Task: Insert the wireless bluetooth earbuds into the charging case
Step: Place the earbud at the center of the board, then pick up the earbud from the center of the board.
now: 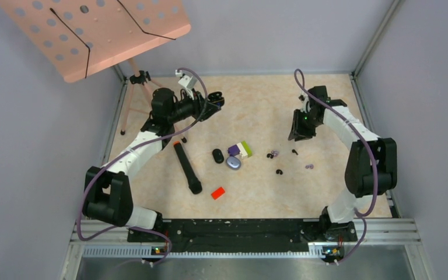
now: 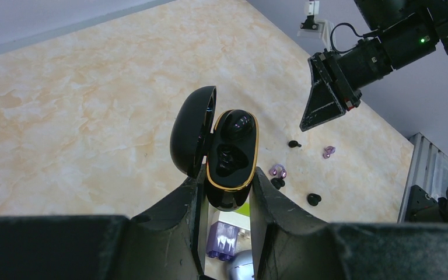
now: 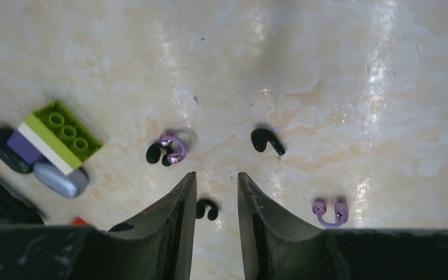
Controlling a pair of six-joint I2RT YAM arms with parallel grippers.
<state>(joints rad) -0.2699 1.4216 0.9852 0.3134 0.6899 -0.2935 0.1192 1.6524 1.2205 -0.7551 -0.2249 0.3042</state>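
My left gripper [image 1: 214, 100] is raised at the back left and shut on an open black charging case with a gold rim [image 2: 231, 157], lid swung to the left. Its upper well holds a glossy black rounded shape; I cannot tell if it is a bud. My right gripper [image 3: 216, 175] is open and empty, hovering over the earbuds on the table. A small black hooked bud [image 3: 207, 209] lies between its fingers, lower down. A black and purple pair [image 3: 172, 149], a black stemmed bud [image 3: 266, 141] and a purple hooked bud [image 3: 329, 211] lie around it.
A closed black case [image 1: 218, 156], a silver-blue case [image 1: 234, 163] and a purple, white and green brick [image 1: 240, 150] sit mid-table. A black rod [image 1: 187, 168] and a red block [image 1: 217, 192] lie to the left front. A pink perforated stand [image 1: 93, 29] overhangs the back left.
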